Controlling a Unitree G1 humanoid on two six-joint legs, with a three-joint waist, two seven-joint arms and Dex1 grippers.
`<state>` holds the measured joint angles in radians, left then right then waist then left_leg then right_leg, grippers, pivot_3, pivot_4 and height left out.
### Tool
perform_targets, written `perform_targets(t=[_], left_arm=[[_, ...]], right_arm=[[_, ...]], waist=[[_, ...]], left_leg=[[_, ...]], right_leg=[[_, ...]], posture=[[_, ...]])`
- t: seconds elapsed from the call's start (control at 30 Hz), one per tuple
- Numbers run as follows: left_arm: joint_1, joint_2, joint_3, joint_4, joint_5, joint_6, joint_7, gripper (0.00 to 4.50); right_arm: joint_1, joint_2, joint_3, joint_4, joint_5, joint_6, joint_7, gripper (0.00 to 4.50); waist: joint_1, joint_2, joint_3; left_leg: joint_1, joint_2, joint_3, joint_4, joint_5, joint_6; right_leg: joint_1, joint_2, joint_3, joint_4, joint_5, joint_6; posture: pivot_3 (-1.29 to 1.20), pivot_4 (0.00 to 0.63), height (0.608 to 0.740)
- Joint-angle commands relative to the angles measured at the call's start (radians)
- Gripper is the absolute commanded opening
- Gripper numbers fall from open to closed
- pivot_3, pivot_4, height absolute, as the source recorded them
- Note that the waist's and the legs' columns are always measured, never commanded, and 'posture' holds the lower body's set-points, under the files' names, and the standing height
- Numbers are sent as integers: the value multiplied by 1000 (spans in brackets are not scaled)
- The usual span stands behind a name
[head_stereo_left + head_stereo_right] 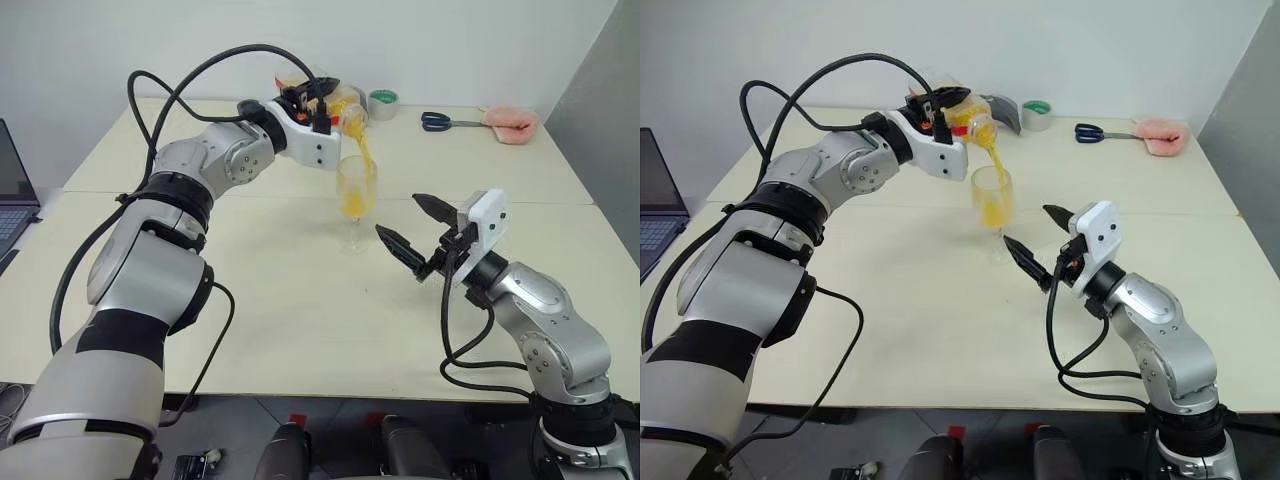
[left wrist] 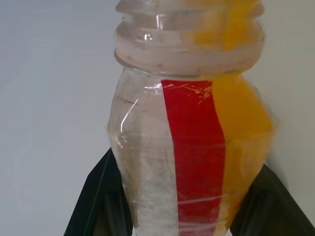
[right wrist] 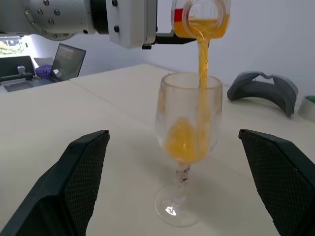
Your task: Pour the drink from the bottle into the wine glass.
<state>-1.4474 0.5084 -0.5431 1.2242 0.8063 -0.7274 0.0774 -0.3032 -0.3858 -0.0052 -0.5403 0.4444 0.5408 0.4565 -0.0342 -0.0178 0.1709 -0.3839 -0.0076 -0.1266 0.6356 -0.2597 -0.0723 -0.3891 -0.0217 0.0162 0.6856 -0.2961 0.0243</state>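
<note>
My left gripper [image 1: 316, 96] is shut on the clear bottle [image 1: 346, 108], which is tipped over with its mouth above the wine glass [image 1: 356, 190]. The bottle [image 2: 192, 147] has a red stripe on its label and sits between my two black fingers. An orange drink [image 3: 202, 54] runs in a thin stream from the bottle's mouth into the glass bowl, where orange liquid has collected. The glass stands upright on the table in the middle. My right gripper [image 1: 398, 214] is open just to the right of the glass, level with its bowl and apart from it, holding nothing.
At the back of the table lie scissors [image 1: 448, 121], a pink object [image 1: 512, 124] and a roll of tape [image 1: 383, 103]. A grey curved object [image 3: 263, 88] lies behind the glass. A laptop [image 1: 12, 195] sits at the far left edge.
</note>
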Motion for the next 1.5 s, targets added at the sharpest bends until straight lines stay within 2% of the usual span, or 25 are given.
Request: perform_targets(t=[0.03,0.67,1.5], left_arm=[[-58,21,3,-2,4,5,31,1877],[-79,37,-27,35,49,21,81,1877],[-105,41,-59,55,98,40,155,1877]], right_arm=[[-16,-4,-44,-37,20,-39,7,4500],[-23,-73,-97,-13,57,-42,63,4500],[-9,-65,-79,-30,68,-28,57,4500]], waist=[[0,0,0],[0,0,0],[0,0,0]], left_leg=[[0,0,0,0,0,0],[0,0,1,4,-1,2],[0,0,1,5,-1,2]], right_leg=[[0,0,0,0,0,0],[0,0,1,4,0,0],[0,0,1,4,0,0]], posture=[[0,150,740],[0,150,740],[0,150,740]])
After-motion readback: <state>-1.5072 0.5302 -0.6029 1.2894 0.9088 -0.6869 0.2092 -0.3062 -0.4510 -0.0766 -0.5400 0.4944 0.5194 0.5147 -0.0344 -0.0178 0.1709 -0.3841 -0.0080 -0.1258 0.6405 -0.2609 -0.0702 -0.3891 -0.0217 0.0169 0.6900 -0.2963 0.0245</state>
